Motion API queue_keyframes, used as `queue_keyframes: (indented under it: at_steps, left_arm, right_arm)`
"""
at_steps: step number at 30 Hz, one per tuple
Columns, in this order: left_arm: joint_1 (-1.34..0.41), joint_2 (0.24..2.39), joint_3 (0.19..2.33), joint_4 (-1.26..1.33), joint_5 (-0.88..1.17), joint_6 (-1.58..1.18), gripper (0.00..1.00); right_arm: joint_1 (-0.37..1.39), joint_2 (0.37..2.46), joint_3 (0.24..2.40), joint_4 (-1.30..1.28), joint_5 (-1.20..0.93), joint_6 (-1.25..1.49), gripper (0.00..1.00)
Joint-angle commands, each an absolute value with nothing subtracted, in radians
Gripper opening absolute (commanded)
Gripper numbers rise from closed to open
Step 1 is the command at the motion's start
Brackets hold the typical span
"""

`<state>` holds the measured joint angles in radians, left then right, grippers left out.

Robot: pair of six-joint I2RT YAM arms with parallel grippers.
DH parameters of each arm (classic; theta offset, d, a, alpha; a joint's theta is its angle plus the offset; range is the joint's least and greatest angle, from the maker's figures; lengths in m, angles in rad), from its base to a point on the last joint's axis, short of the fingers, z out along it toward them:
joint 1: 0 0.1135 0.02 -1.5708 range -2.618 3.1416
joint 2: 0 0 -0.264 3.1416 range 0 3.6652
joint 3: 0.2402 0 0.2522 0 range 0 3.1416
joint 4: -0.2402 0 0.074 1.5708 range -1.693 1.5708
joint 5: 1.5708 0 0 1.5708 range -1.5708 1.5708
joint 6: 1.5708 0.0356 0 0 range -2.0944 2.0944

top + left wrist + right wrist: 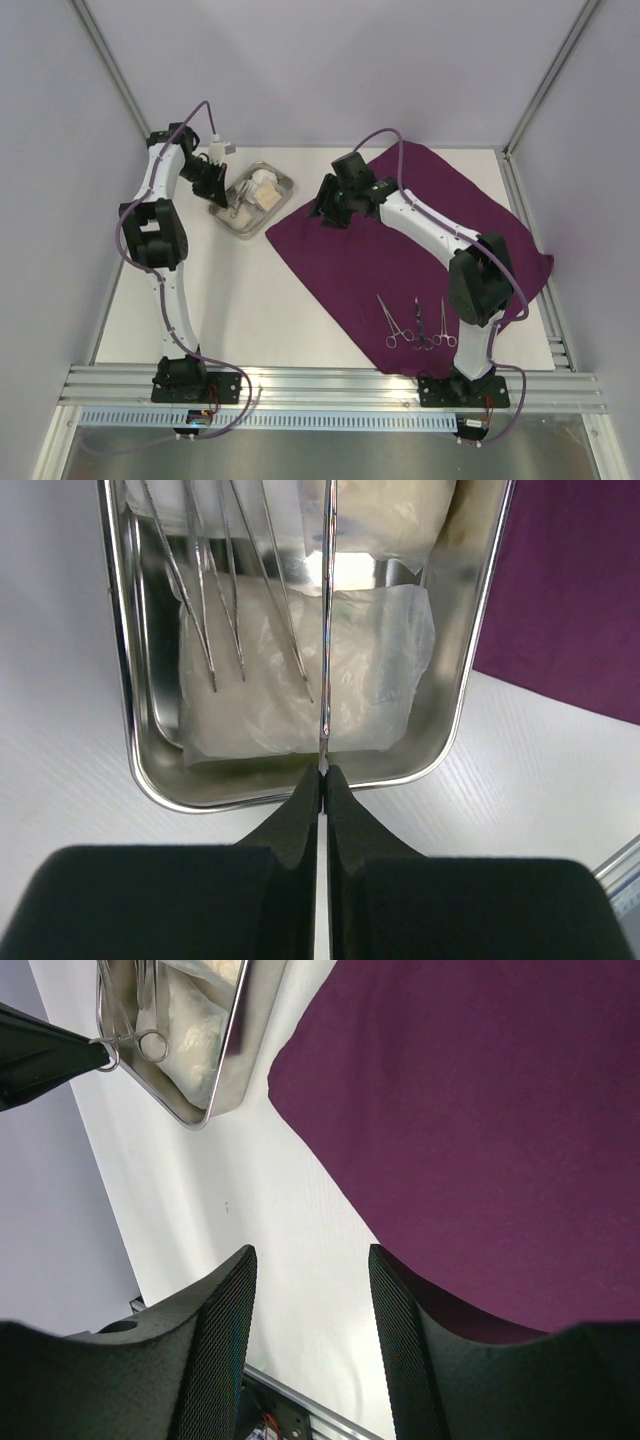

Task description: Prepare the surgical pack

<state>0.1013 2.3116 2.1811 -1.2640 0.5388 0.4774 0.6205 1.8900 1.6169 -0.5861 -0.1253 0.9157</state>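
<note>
The steel tray (470, 670) holds gauze pads (370, 670); the purple cloth (400, 230) lies just right of it. Over the tray, the left gripper (325, 777) has its jaws pinched on a steel clamp (326, 660), apparently edge-on. Right of the tray, the right gripper (311, 1260) has its jaws apart and empty. Three clamps (420, 325) lie on the cloth.

**Around the work area**

You are looking at a white tabletop (240, 300) with a faint ribbed grain that shows in the left wrist view. Silver aluminium rails (330, 385) run along its near edge. Just in front of them lies a pale slotted strip (330, 420), then a dull grey metal sheet (330, 455). A narrower grooved rail (555, 330) lines the right edge. Pale lavender panels close you in: a back wall (340, 70), a left wall (50, 200) and a right wall (605, 170). A left post (112, 70) of aluminium slants up from the far-left corner, and a right post (552, 75) from the far-right corner.
</note>
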Motion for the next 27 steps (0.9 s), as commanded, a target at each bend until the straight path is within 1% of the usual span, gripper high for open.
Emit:
queue_keyframes:
  at_steps: [1, 8, 13, 16, 17, 19, 20, 24, 25, 27]
  left_arm:
    - [0.112, 2.324, 2.249, -1.287, 0.572, 0.515, 0.00]
    - [0.112, 2.396, 2.276, -1.310, 0.586, 0.531, 0.00]
    - [0.112, 2.416, 2.298, -1.273, 0.557, 0.525, 0.01]
    - [0.112, 2.418, 2.316, -1.244, 0.538, 0.514, 0.07]
    - [0.112, 2.416, 2.321, -1.230, 0.528, 0.512, 0.12]
    - [0.112, 2.414, 2.319, -1.215, 0.514, 0.506, 0.15]
    - [0.112, 2.414, 2.319, -1.201, 0.500, 0.499, 0.19]
    - [0.112, 2.416, 2.315, -1.169, 0.453, 0.482, 0.29]
    - [0.110, 2.418, 2.315, -1.158, 0.445, 0.480, 0.31]
    - [0.112, 2.418, 2.315, -1.146, 0.411, 0.468, 0.32]
  right_arm:
    - [0.618, 1.844, 1.606, -0.586, -0.138, 0.894, 0.51]
    - [0.618, 1.848, 1.606, -0.595, -0.144, 0.890, 0.51]
    - [0.618, 1.848, 1.609, -0.600, -0.143, 0.885, 0.51]
    - [0.618, 1.850, 1.611, -0.601, -0.143, 0.885, 0.51]
    - [0.618, 1.850, 1.611, -0.601, -0.143, 0.885, 0.51]
    - [0.618, 1.851, 1.611, -0.601, -0.143, 0.882, 0.51]
    - [0.618, 1.852, 1.612, -0.603, -0.143, 0.882, 0.51]
    - [0.618, 1.855, 1.612, -0.606, -0.144, 0.877, 0.51]
    - [0.618, 1.853, 1.612, -0.607, -0.143, 0.874, 0.51]
    - [0.618, 1.853, 1.612, -0.606, -0.144, 0.874, 0.51]
